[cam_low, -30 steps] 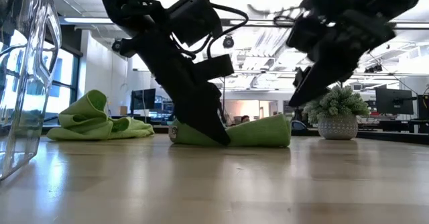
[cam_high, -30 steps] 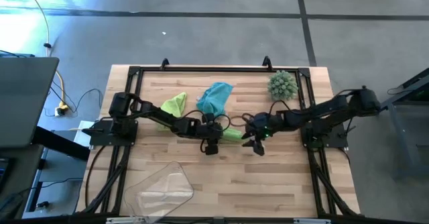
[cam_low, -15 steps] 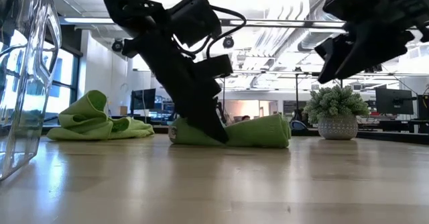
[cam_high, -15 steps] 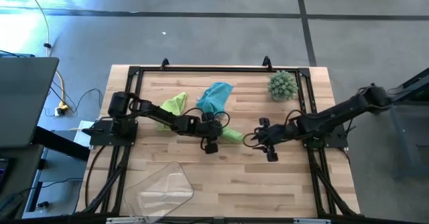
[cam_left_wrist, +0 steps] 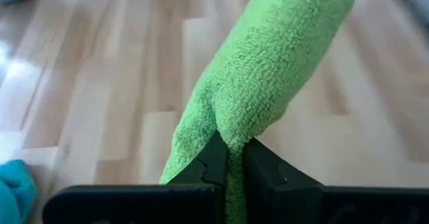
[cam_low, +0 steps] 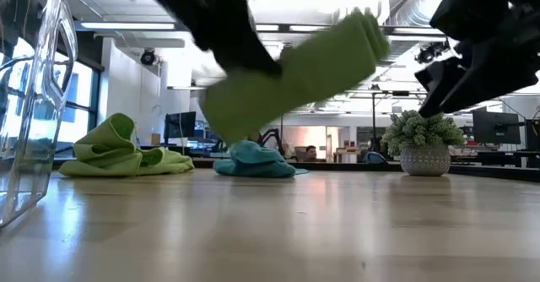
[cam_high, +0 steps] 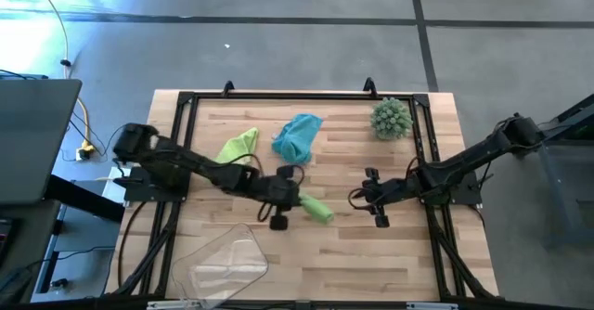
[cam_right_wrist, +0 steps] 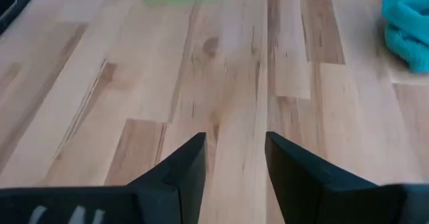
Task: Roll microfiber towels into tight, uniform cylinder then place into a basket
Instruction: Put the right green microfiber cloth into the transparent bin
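Note:
My left gripper [cam_high: 286, 201] is shut on a rolled lime green towel [cam_high: 316, 209], which is in the air above the table's middle and also shows in the low view [cam_low: 295, 73]. My right gripper [cam_high: 369, 197] is open and empty, to the right of the roll and apart from it. A second lime green towel [cam_high: 238, 147] and a teal towel [cam_high: 297, 135] lie crumpled on the table farther back. The clear basket [cam_high: 228, 258] lies at the near edge, left of centre. My left gripper pinches the towel roll between its two fingers at the end nearer the arm [cam_left_wrist: 224, 131]. The fingers lie roughly along the roll, and the cloth bulges out just past the fingertips. The roll is lifted clear of the table and tilted, its free end [cam_low: 364, 35] higher.
A spiky grey-green ball in a pot [cam_high: 392, 118] stands at the far right. A black frame rail [cam_high: 278, 96] runs around the table's edges. Bare wood [cam_high: 371, 254] lies between the roll and the near edge, right of the basket.
My left gripper has risen and gone toward the table's near edge with the green roll. The roll lay on the table and now hangs clear of it and tilted. My right gripper has drawn back from the roll's end toward the table's right edge.

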`<state>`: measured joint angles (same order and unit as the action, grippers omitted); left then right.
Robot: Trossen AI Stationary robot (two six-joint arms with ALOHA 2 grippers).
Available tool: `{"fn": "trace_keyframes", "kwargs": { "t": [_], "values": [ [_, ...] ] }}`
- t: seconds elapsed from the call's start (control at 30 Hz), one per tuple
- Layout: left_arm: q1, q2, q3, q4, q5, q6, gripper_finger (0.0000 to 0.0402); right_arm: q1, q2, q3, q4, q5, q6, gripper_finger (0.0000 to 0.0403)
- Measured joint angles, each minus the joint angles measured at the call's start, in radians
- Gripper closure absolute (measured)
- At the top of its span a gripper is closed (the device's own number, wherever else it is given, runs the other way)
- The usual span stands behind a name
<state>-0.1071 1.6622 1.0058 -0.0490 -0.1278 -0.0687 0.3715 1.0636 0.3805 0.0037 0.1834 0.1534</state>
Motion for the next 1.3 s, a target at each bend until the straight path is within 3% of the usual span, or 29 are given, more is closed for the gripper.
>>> {"fn": "trace_keyframes", "kwargs": {
  "t": [0.2, 0.33, 0.53, 0.8, 1.0, 1.3],
  "values": [
    [-0.114, -0.122, 0.002, -0.062, -0.017, -0.073, 0.0392, 0.029, -0.026, -0.114, 0.195, 0.038, 0.031, 0.0267],
    [-0.207, -0.184, 0.012, -0.109, -0.029, -0.204, 0.0392, 0.031, -0.027, -0.171, 0.294, 0.041, 0.052, 0.0267],
    [-0.342, -0.210, 0.144, -0.407, -0.161, -0.511, 0.0392, 0.031, -0.024, -0.228, 0.308, 0.046, 0.159, 0.0268],
    [-0.461, -0.194, 0.315, -0.794, -0.138, -0.875, 0.0393, 0.031, -0.024, -0.245, 0.312, -0.064, 0.233, 0.0268],
    [-0.500, -0.194, 0.330, -0.839, -0.029, -1.186, 0.0393, 0.030, -0.023, -0.245, 0.316, -0.079, 0.319, 0.0268],
    [-0.670, -0.122, 0.330, -0.964, -0.144, -1.636, 0.0393, 0.030, -0.023, -0.245, 0.308, -0.079, 0.339, 0.0268]
  ]
}}
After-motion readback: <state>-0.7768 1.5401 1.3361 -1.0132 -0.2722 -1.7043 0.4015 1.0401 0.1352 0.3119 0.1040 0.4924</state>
